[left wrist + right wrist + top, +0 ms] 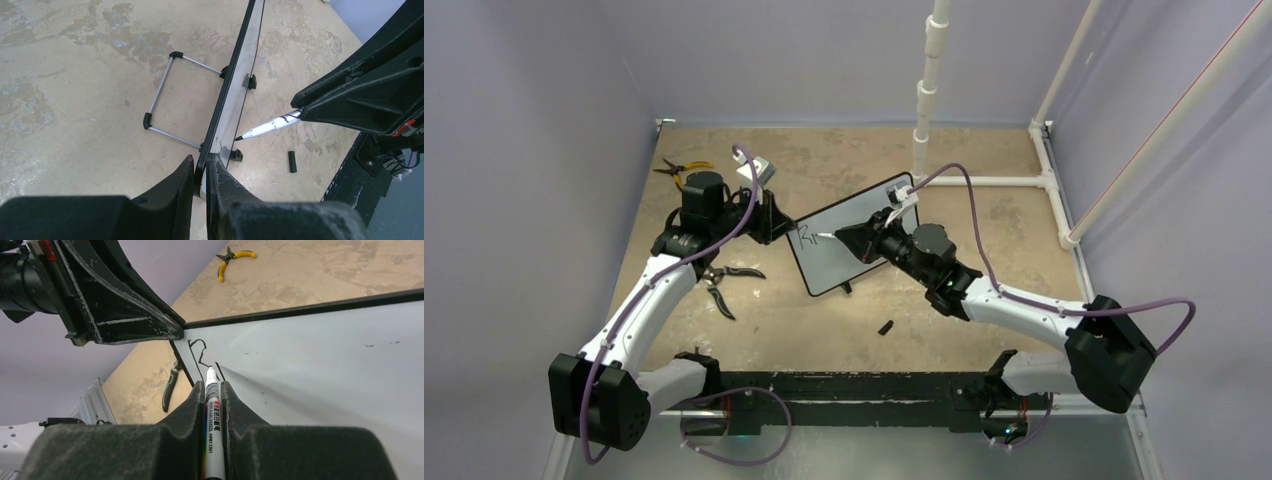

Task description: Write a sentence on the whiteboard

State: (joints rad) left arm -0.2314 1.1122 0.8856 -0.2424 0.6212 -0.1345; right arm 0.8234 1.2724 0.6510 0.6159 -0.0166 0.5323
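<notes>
Right gripper (213, 387), nearest the right wrist lens: jaws closed narrow around a white marker (214, 430), barrel lying along the groove between the fingers so the tip projects straight ahead and meets the board at a slant. Left gripper (201, 162): jaws pinched onto the left edge of the whiteboard (235, 100), apparently to brace it against the push of the pen. Whiteboard (844, 265): black-framed, standing near the middle of the bench (844, 160), its face turned toward the right arm and leaning back; two small black feet (249, 81) show along its lower edge, and a wire prop (160, 100) is folded out behind it, which explains the lean. Sentence (200, 352): only a first capital, seemingly an R, and one short stroke beside it, set in the board's upper left corner next to the left gripper; the marker tip rests at or just off the surface beside that stroke, so the writing is judged barely begun, with most of the board bare. Small black piece (886, 327), probably the marker's cap: lying on the bench between the board and the near edge, clear of both arms. Yellow-handled pliers (682, 168): near the far left corner, unused. Black-handled pliers (724, 285): toward the left edge, beside the left forearm, likewise idle.
</notes>
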